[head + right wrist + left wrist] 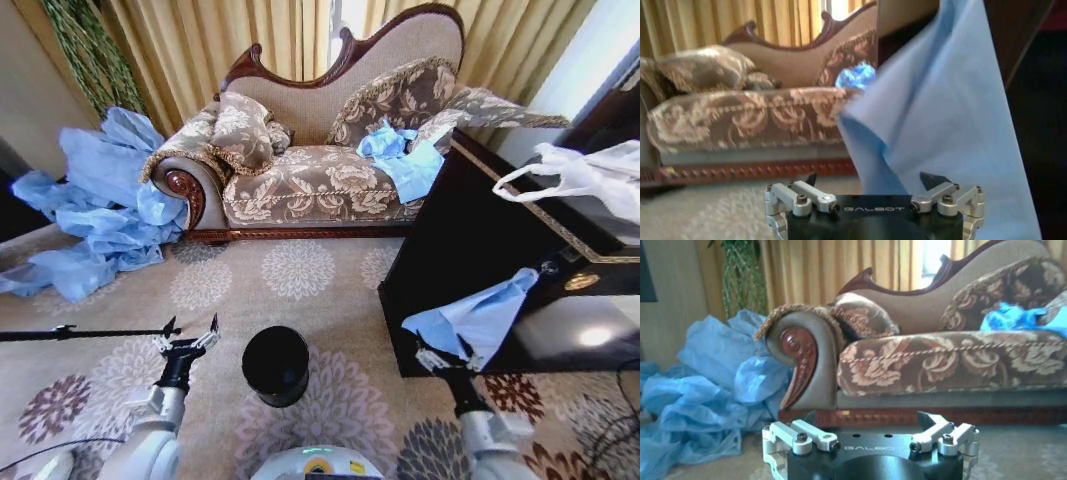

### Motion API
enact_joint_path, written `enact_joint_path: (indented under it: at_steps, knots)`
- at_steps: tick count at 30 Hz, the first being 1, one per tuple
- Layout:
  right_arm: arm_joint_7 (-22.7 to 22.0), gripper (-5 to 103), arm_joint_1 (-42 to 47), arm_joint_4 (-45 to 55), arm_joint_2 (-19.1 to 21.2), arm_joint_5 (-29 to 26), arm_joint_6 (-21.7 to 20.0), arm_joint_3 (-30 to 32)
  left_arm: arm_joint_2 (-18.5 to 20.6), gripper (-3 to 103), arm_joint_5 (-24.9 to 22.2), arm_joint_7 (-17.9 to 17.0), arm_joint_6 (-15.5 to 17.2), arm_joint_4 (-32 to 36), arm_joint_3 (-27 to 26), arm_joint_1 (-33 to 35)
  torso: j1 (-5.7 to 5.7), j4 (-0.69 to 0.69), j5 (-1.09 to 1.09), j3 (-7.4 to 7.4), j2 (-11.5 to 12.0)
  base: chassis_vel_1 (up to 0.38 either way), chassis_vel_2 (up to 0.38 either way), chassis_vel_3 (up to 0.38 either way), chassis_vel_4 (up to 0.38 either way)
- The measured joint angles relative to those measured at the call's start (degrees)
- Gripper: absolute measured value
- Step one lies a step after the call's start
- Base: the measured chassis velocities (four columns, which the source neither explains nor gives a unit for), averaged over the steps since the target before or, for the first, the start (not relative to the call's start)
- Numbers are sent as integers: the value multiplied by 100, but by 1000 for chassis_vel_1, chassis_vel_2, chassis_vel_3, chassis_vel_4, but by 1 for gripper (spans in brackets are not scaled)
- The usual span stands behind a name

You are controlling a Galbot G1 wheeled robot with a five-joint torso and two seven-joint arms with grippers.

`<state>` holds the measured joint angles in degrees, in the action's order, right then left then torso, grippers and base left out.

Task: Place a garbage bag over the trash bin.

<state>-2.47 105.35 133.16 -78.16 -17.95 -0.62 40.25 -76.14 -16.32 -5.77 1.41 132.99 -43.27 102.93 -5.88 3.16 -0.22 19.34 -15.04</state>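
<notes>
A: Where is the small black round trash bin (275,364)?

B: It stands upright on the floral carpet (320,290), in front of the brown patterned sofa (320,180), and its rim is bare.

A: And the thin light-blue plastic garbage bag (478,318)?

B: To the bin's right, hanging by its top from a knob on the front of the dark glossy cabinet. In the right wrist view the film (953,125) hangs directly in front of the claw.

A: Does the right gripper (440,358) hold it?

B: It sits at the bag's lower edge, right of the bin. Its fingers (933,179) stand apart, with the film between them.

A: The left gripper (190,340)?

B: Left of the bin, low over the carpet, fingers (933,422) spread wide and holding nothing.

A: Anything else blue?

B: A big heap of blue bags (95,210) lies far left of the bin by the sofa's arm, and a crumpled blue bag (400,155) rests on the sofa seat.
</notes>
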Motion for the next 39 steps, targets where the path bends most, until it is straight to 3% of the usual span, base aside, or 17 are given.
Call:
enact_joint_path:
  at_steps: [9,12,28,33,36,39]
  knots:
    - [335,100,211,285,-292,-220,193,-192,20,100,-176,-49,372,701,273,360,0,0,2,0,0,0,0,0,0]
    - [549,100,240,106,-320,-123,539,-232,94,100,-484,-53,615,887,392,395,0,0,3,0,0,0,0,0,0]
    - [574,100,102,-175,-344,-39,686,-310,204,100,-535,-59,666,919,578,281,0,0,2,0,0,0,0,0,0]
    - [517,100,19,-301,-270,48,717,-455,447,100,-1067,-542,827,1003,1036,143,0,-1,2,0,0,0,0,0,0]
    - [330,100,-112,-517,-194,154,797,-655,896,100,-2069,-1224,1162,1025,1568,-185,0,2,2,0,0,0,0,0,0]
    - [156,100,-250,-673,-147,217,902,-802,1213,100,-2432,-1393,1214,1025,1791,-358,0,0,3,0,0,0,0,0,0]
